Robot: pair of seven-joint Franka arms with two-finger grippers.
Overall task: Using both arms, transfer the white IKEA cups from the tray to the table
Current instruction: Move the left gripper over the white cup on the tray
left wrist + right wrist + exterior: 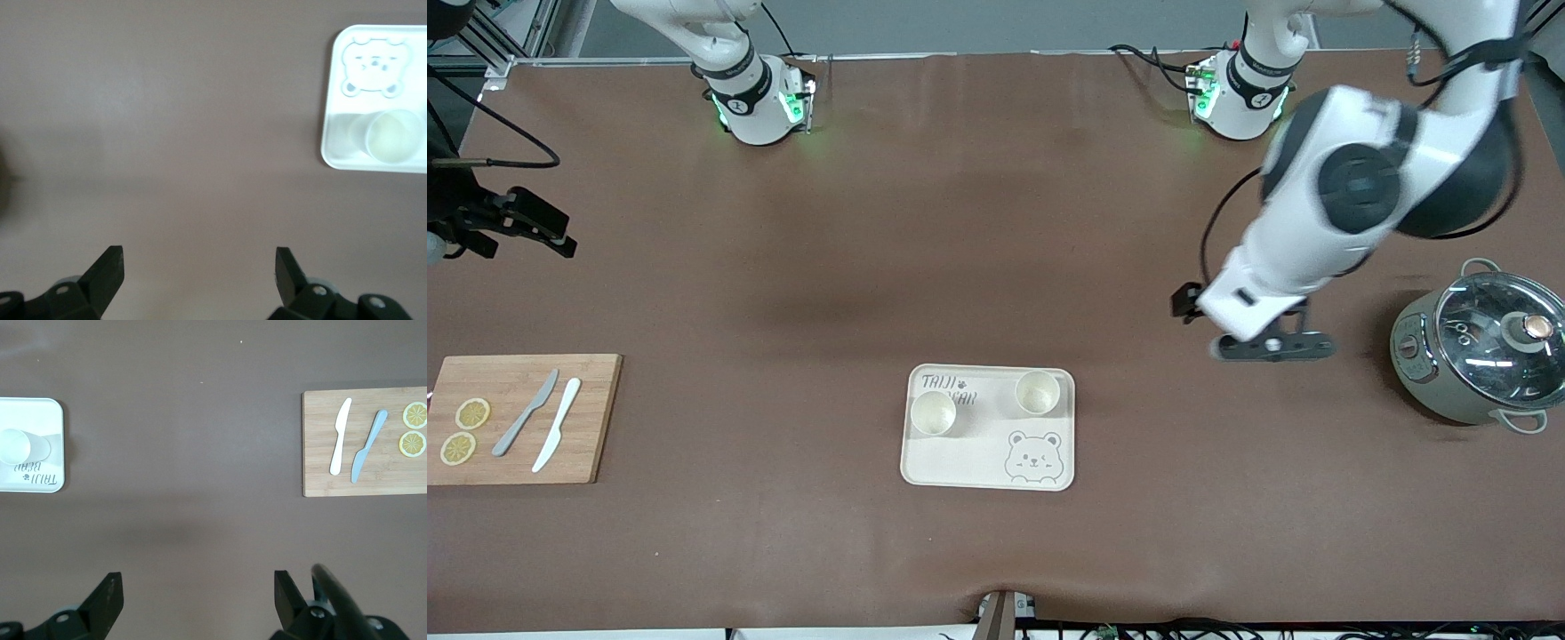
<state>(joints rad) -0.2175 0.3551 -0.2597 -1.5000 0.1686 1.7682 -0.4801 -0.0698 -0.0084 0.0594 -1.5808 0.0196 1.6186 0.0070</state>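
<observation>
Bench first: a broad brown mat, lightly wrinkled, carrying everything here. Next in size, the tray sits near the middle, toward the front camera's edge, its bear face at the corner nearer the left arm's end. Both white cups remain on it: one cup toward the right arm's end, over the lettering, the other cup toward the left arm's end, each upright and apart from its twin. Judging from this, nothing of the task is done; both cups have yet to be lifted out and set on the bench. A cutting board with two knives and lemon slices lies at the right arm's end, and a lidded pot stands at the left arm's end. The left hand hangs over bare mat between tray and pot, its fingers spread wide and holding nothing. The right hand is likewise spread wide and empty, over bare mat between tray and cutting board; neither hand touches a cup.
</observation>
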